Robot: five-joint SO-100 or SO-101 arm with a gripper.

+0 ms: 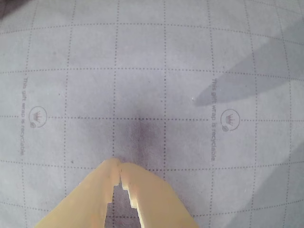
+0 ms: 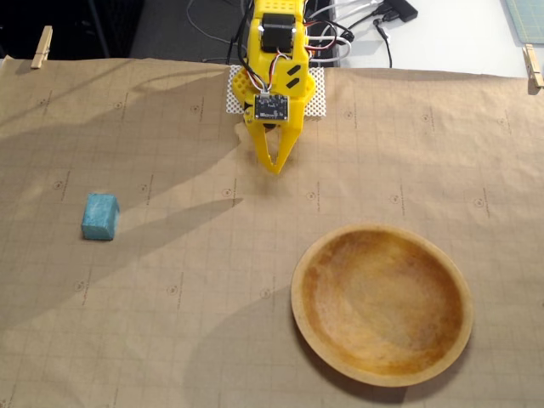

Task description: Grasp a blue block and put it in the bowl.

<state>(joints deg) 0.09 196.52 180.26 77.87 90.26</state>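
In the fixed view the small teal-blue block (image 2: 100,217) lies on the paper at the left. The wide wooden bowl (image 2: 327,340) sits at the lower right and is empty. My yellow gripper (image 2: 274,168) hangs near the arm's base at the top centre, far from both, with its fingertips together and nothing between them. In the wrist view the gripper (image 1: 119,167) enters from the bottom edge, its tips touching over bare gridded paper. Neither the block nor the bowl shows in the wrist view.
Brown gridded wrapping paper (image 2: 170,323) covers the table, clipped by clothespins (image 2: 41,47) at the top corners. Cables (image 2: 357,34) and a white perforated base plate (image 2: 316,93) lie behind the arm. Long shadows fall across the paper.
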